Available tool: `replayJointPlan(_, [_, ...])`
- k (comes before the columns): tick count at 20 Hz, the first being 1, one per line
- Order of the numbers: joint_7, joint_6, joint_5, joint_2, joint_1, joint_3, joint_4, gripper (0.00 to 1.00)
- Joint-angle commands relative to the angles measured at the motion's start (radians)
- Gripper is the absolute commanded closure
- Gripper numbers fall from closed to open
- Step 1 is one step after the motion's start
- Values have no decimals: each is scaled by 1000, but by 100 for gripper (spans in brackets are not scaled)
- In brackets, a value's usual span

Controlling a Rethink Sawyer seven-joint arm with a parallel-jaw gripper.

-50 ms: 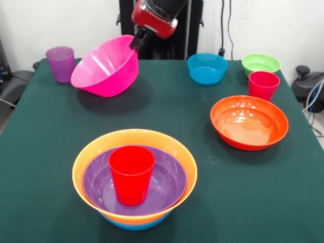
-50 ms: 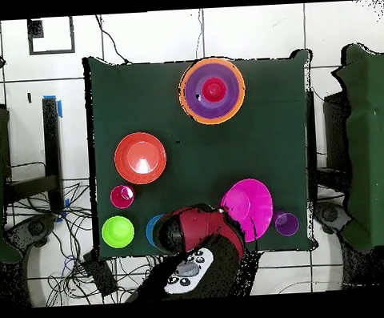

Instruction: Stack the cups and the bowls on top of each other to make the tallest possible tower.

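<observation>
The gripper has the pink bowl by its far rim, fingers closed on the edge, and the bowl hangs tilted with its mouth turned toward the camera, lifted off the green table with a shadow beneath it. Just beside it at the table's back corner stands the translucent purple cup, upright and apart from the bowl. Down at the near edge sits the tower — a blue bowl at the bottom, the orange bowl nested in it, the purple bowl inside that, and a red cup standing upright in the middle. Off to the other side, the red-orange bowl rests alone, with a second red cup just behind it. Along the back edge are another blue bowl and the green bowl, near each other but not touching. From overhead, the red arm covers part of that blue bowl, and the pink bowl shows just beside the arm.
</observation>
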Motion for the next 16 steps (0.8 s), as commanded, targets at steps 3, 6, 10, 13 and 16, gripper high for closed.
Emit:
replayJointPlan(3, [-119, 172, -100, -78, -35, 133, -133, 100])
replayJointPlan(6, [-116, 196, -120, -94, -45, 145, -138, 100])
replayJointPlan(10, [-84, 188, -132, -102, -59, 164, -137, 100])
replayJointPlan(13, [-39, 134, -120, -95, -86, 193, -119, 100])
replayJointPlan(16, [-18, 86, -90, -102, -143, 262, -80, 100])
